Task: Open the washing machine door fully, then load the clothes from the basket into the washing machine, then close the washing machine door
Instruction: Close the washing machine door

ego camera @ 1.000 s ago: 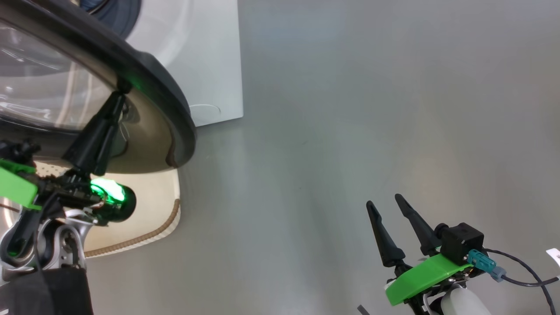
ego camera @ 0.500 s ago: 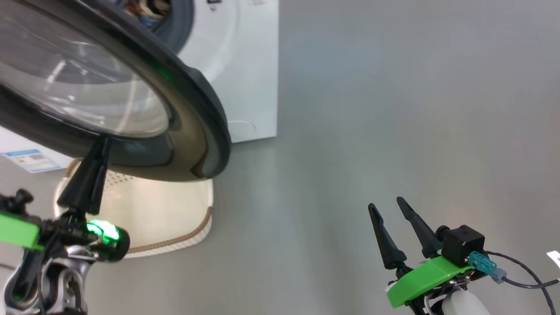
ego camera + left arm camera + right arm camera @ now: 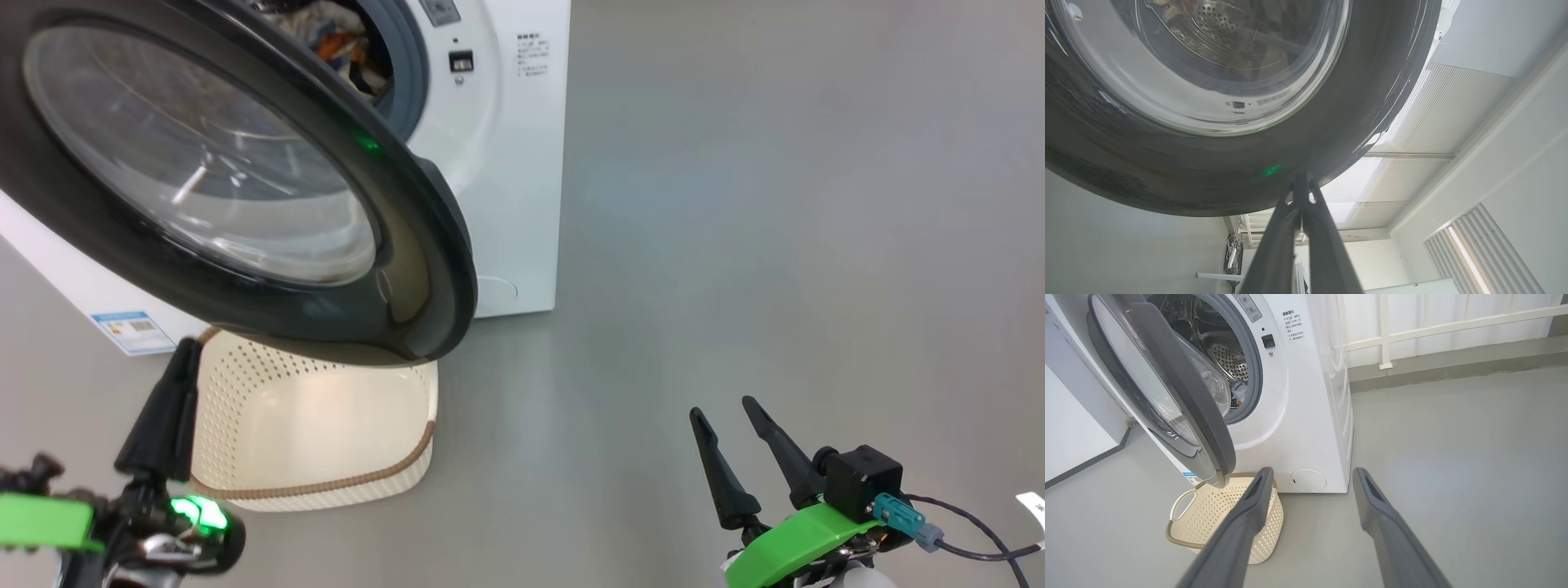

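Door-closing time, and there is plenty that could slip here. The left gripper (image 3: 184,359) has its two fingers pressed tight together, holding nothing, tips pointing up at the lower edge of the washing machine door (image 3: 220,180). From the left wrist view the tips sit right at the rim, though whether they actually touch it is hard to call. That is the first worry: a narrow closed point on a glossy curved rim could skid off instead of pushing.

Second worry: the clothes (image 3: 343,45) are inside the washing machine (image 3: 506,163), but they are heaped close to the mouth of the drum. A stray fold over the grey ring would get pinched and stop the latch.

Third: the basket (image 3: 326,488) sits empty on the floor just beneath the door's lower edge, close beside the left fingers, so a low sweep could knock it.

The door itself stands roughly half open, hinged on the machine's left, swung out over the basket. Wide shiny black rim, clear glass bulging at the centre, dark grey inner face, a green glint on the edge.

The right gripper (image 3: 721,408) hangs well apart, fingers spread, empty.
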